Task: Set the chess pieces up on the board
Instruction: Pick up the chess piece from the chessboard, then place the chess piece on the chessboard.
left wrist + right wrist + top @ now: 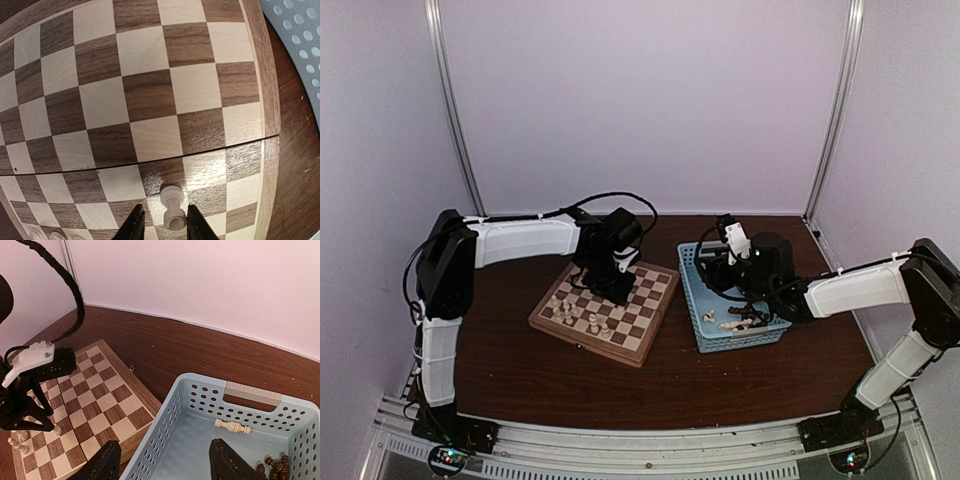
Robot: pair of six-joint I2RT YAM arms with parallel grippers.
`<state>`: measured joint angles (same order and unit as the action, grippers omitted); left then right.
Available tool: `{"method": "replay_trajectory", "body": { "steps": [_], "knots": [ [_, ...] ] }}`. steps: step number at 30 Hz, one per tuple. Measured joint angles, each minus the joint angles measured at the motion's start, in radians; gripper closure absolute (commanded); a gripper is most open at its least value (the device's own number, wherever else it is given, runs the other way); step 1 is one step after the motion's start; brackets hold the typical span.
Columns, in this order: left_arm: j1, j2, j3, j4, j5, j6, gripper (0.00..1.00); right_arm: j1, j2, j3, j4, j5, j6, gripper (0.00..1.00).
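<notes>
The wooden chessboard (620,330) lies mid-table and fills the left wrist view (150,95). Several cream-white pieces (588,322) stand on its near-left squares. My left gripper (612,288) hangs low over the board, its jaws open around a cream-white piece (173,207) on a square. The right finger is close to that piece and the left finger stands apart from it. My right gripper (165,462) is partly open and empty over the light-blue basket (161,440). In the basket a cream piece (232,427) lies on its side, and dark brown pieces (272,470) sit in a corner.
The basket (692,300) stands just right of the board, its wall near the board's rim (270,100). More pieces lie in the basket's near end (735,322). A pale wall and metal posts close in the back of the dark wooden table (520,380).
</notes>
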<state>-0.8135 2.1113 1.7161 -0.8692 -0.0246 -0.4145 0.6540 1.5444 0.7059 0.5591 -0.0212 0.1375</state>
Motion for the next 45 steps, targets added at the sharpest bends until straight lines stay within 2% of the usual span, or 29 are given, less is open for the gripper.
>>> {"method": "replay_trajectory", "body": {
  "steps": [5,8,12,24,28,33,39,45],
  "knots": [
    [0.000,0.008,0.000,0.000,0.002,0.000,0.75,0.000,0.000,0.000,0.000,0.000,0.000,0.36],
    [0.000,0.015,0.000,0.000,0.002,0.000,0.87,0.000,0.000,0.000,0.000,0.000,0.000,0.36],
    [0.000,0.017,0.000,-0.001,0.003,0.001,0.93,0.000,0.000,0.000,-0.001,0.000,-0.001,0.36],
    [0.002,-0.010,-0.001,-0.023,-0.035,0.002,0.96,0.000,0.004,0.004,-0.002,0.000,-0.004,0.36],
    [0.017,-0.105,-0.043,-0.016,-0.042,0.002,0.96,0.000,0.011,0.004,-0.008,0.000,-0.008,0.36],
    [0.072,-0.293,-0.174,0.000,-0.051,0.000,0.96,0.000,0.014,0.006,-0.013,0.000,-0.013,0.36],
    [0.178,-0.500,-0.334,0.013,-0.023,-0.014,0.95,0.000,0.014,0.006,-0.015,0.001,-0.020,0.36],
    [0.281,-0.603,-0.485,0.016,0.017,-0.033,0.95,0.000,0.015,0.007,-0.017,0.001,-0.023,0.36]
  ]
}}
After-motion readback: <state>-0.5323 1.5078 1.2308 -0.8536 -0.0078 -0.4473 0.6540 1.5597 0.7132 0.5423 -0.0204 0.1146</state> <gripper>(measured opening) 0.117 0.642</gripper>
